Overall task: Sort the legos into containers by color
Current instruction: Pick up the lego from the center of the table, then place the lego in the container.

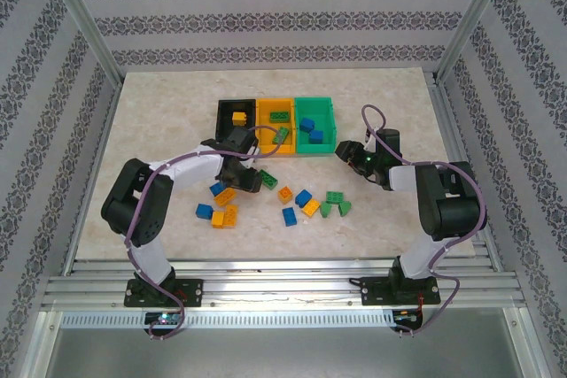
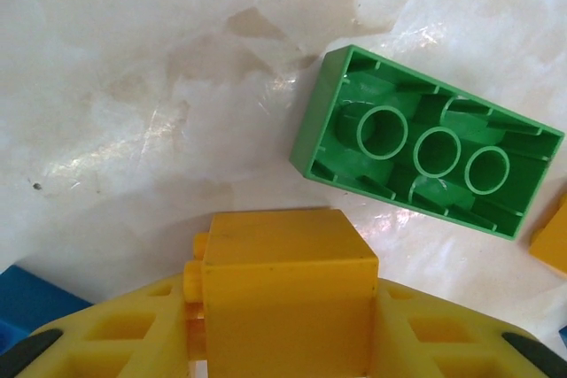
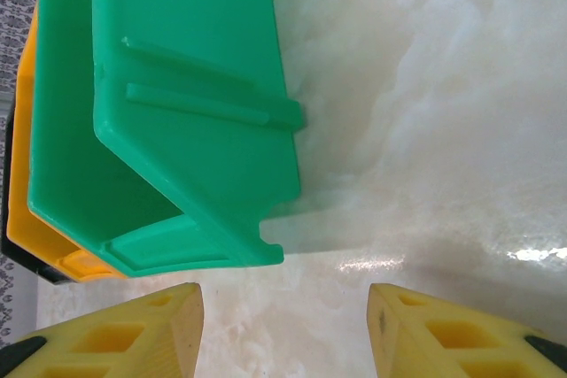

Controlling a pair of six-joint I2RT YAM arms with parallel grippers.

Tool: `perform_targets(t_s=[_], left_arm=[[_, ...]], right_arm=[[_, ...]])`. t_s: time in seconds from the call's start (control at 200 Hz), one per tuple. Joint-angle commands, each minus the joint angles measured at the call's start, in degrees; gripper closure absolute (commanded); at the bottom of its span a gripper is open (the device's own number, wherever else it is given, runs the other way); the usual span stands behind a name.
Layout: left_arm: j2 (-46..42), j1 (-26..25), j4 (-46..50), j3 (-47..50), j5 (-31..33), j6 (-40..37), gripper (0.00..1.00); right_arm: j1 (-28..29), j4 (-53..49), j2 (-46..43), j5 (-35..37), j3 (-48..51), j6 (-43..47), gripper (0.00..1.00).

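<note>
As the left tool [image 2: 283, 343] grips a squarish yellow brick [image 2: 288, 281], the right tool [image 3: 285, 325] gapes.

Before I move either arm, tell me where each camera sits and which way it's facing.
Top external: above and behind the bases, looking down on the table; both arms, left gripper, right gripper.
Left wrist: on the left arm, facing down at the table; own fingers clamp a yellow brick.
Right wrist: facing the green bin side-on; own fingers apart.
Shared: upturned green brick, top and left wrist; green bin, top and right wrist.
</note>
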State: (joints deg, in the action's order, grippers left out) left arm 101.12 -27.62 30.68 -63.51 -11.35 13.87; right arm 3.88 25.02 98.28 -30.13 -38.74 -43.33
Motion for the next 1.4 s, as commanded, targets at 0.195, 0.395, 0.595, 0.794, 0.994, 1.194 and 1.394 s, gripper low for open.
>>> perform_targets(t_s=[0.195, 0.395, 0.595, 0.794, 0.994, 1.194, 1.394], left_arm=[[-7.3, 1.1, -1.7, 1.3, 3.3, -0.5, 0.61], [-10.4, 3.8, -3.5, 1.1, 4.9, -1.2, 0.64], [-8.6, 7.6, -3.9, -5.0, 3.9, -2.3, 0.64], [-2.6, 10.6, -2.2, -13.8, 1.9, -3.0, 0.63], [4.0, 12.0, -0.6, -21.7, 1.9, -4.5, 0.61], [8.2, 12.2, 0.3, -25.9, 2.6, -5.6, 0.59], [9.5, 12.3, 0.3, -27.0, 3.4, -5.7, 0.52]], right_arm=[[-0.3, 0.2, -1.2, -1.3, 0.2, 0.5, 0.48], [-0.2, 0.4, -0.7, -1.8, 0.0, 0.1, 0.48], [-0.3, 0.0, -2.1, -1.3, 0.4, 0.4, 0.48], [-0.3, 0.3, -2.1, -1.7, 0.4, 0.3, 0.48], [-0.3, 0.4, -2.4, -1.7, 0.6, 0.2, 0.47], [-0.1, 0.5, -2.5, -1.7, 0.6, 0.1, 0.47], [0.1, 0.8, -2.2, -1.8, 0.5, -0.1, 0.47]])
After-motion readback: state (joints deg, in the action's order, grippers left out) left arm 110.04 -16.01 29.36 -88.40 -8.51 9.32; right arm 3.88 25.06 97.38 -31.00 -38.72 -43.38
